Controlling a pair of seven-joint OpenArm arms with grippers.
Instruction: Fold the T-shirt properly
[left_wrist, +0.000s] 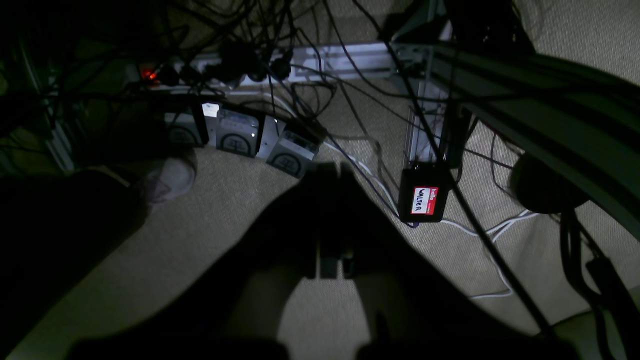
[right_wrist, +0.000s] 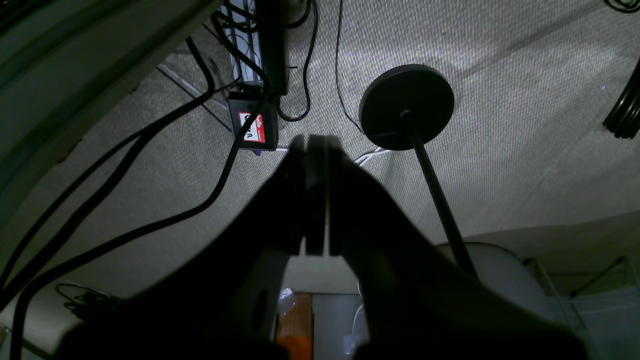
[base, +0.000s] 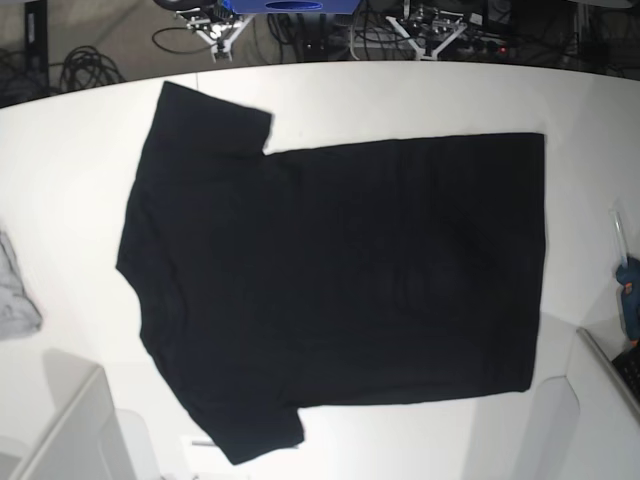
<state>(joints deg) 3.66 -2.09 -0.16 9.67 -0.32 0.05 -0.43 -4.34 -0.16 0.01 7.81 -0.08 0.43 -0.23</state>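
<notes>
Closest to my left wrist camera, the left hand (left_wrist: 330, 220) fills the lower frame as a dark silhouette, its two fingers pressed together with nothing between them. It points down at carpeted floor (left_wrist: 210, 235), not at the worktop. Beyond it I see a small black box with a red name sticker (left_wrist: 424, 199), a tangle of dark cables, a power strip with a red light (left_wrist: 148, 75), and a row of grey units with round emblems (left_wrist: 235, 136).

From my right wrist camera the right hand (right_wrist: 314, 200) looks the same: fingers shut tight against each other, holding nothing, aimed at the carpet. A round black stand base (right_wrist: 406, 106) with a thin pole sits just beyond its tips, and the same stickered box lies to the left of it. Thick black cables run across the left side of that view.

On my base view both hands show small at the top edge. The T-shirt (base: 340, 280) lies spread flat on the white worktop (base: 60, 180), plain black side up, covering most of the middle. Its collar and sleeves are toward the left of that view, one sleeve pointing to the far edge and one to the near edge, and its straight hem runs down the right. A small grey cloth (base: 14, 295) lies at the left edge, well apart from the shirt. A teal object (base: 630, 290) sits at the right edge.
</notes>
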